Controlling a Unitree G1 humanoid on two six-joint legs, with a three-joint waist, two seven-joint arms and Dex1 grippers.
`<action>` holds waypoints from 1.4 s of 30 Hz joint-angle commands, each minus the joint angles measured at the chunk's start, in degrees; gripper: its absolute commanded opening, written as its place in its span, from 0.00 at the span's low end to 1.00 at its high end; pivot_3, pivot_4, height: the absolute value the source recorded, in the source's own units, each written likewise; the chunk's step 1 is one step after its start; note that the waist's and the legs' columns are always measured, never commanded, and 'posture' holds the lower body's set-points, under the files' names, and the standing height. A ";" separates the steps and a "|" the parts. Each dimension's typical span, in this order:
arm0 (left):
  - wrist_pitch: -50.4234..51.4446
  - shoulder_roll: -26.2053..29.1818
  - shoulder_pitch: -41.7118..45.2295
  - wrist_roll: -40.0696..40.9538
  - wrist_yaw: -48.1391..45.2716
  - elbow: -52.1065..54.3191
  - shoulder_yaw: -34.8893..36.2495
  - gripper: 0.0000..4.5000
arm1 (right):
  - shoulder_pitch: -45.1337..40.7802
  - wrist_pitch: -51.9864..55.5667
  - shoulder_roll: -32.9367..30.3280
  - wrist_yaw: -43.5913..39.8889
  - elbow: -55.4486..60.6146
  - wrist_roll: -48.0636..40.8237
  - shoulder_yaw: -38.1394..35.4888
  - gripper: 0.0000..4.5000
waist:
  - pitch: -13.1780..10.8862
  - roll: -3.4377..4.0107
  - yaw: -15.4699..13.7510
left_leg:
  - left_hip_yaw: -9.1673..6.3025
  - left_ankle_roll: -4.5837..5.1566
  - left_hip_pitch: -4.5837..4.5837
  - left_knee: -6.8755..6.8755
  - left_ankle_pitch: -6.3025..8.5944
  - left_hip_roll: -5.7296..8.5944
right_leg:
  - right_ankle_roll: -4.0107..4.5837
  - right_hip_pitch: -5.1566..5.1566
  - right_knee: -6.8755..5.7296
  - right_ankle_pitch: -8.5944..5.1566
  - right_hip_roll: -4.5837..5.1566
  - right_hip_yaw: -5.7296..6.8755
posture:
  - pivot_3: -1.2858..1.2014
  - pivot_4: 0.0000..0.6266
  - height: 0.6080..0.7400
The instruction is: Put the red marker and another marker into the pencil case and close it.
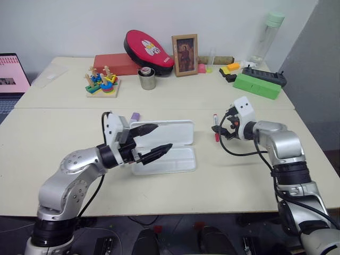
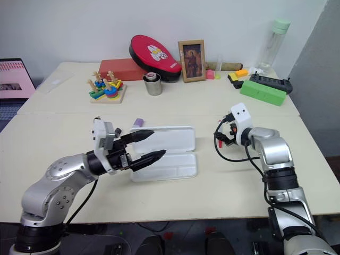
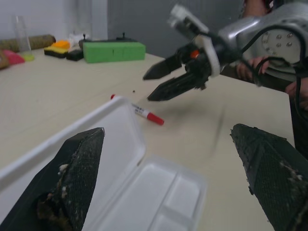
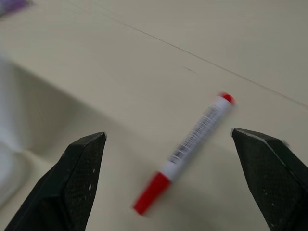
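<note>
Pale cream bench point(image 1: 175, 98) set against a white wall; a seam runs across it between a rear section and the front section where the work sits; the front edge lies close under both arms. Rear clutter kept to the back: green box point(image 1: 257, 85), framed picture point(image 1: 185, 55), red oval pad point(image 1: 149, 47), metal cup point(image 1: 147, 78), wooden stacking toy point(image 1: 102, 83), clear bottle point(image 1: 267, 36) at the far right corner; laptop screen point(image 1: 11, 73) at the left edge.

Pencil case point(image 1: 169, 146) lies open and flat near the middle of the front section, lid half to the rear, tray half toward the front edge, moulded compartments visible; purple-capped marker point(image 1: 135, 116) lies on the bench just beside the case's rear left corner, outside it.

Red marker point(image 1: 216, 127) lies flat on bare bench, right of the case and apart from it, ringed by open surface.

Left gripper point(image 1: 151, 142) spread wide, hovering over the left part of the open case, holding nothing; right gripper point(image 1: 223, 127) spread wide just above the red marker, one finger to either side, not touching it.
</note>
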State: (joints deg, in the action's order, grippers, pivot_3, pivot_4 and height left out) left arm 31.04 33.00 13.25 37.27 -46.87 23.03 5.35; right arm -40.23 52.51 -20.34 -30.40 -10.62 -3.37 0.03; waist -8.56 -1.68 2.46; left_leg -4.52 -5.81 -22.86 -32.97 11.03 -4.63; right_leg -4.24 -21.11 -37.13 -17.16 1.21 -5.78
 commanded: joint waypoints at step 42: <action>1.90 5.28 -8.99 5.04 -0.85 3.90 11.36 1.00 | -5.40 -13.25 -6.87 -16.19 19.10 -10.10 10.87 0.06 | -0.16 0.28 0.93 | -0.03 0.17 -0.02 0.16 0.10 -0.04 | 0.09 -0.01 0.16 -0.07 -0.03 0.03 | 0.52 0.24 1.00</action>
State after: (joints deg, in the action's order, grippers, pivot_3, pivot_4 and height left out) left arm 32.45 36.89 5.75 40.27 -47.16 24.13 12.44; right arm -45.90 40.39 -26.09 -39.97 4.12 -11.04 7.57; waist -8.73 -1.40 3.38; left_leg -4.55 -5.60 -22.89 -32.82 11.17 -4.66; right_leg -4.13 -21.13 -36.97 -17.25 1.19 -5.75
